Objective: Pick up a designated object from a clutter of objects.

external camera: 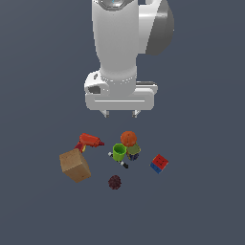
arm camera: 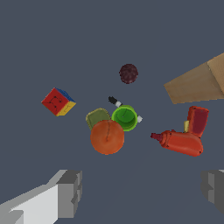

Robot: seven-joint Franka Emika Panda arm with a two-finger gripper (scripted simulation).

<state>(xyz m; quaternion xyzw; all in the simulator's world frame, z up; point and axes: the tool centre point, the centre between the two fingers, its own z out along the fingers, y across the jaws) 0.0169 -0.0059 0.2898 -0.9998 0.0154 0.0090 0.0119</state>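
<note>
Arm point(external camera: 119, 43) vertical, gripper point(external camera: 120, 114) pointing down, jaws apart.

This is a simulated test scene, not a real room: a flat, featureless slate-blue ground point(external camera: 201, 201) runs to every edge with no walls, furniture or horizon. The smooth white robot arm point(external camera: 117, 43) is rendered without wear or cables. Around the green cup point(external camera: 119, 151), plain-shaded props sit in a loose cluster: an orange ball point(external camera: 128, 138) touching it, a red toy drill point(external camera: 88, 142) and tan box point(external camera: 74, 165) toward the exterior view's left of the cup, and a red-and-blue cube point(external camera: 159, 163) toward its right.
</note>
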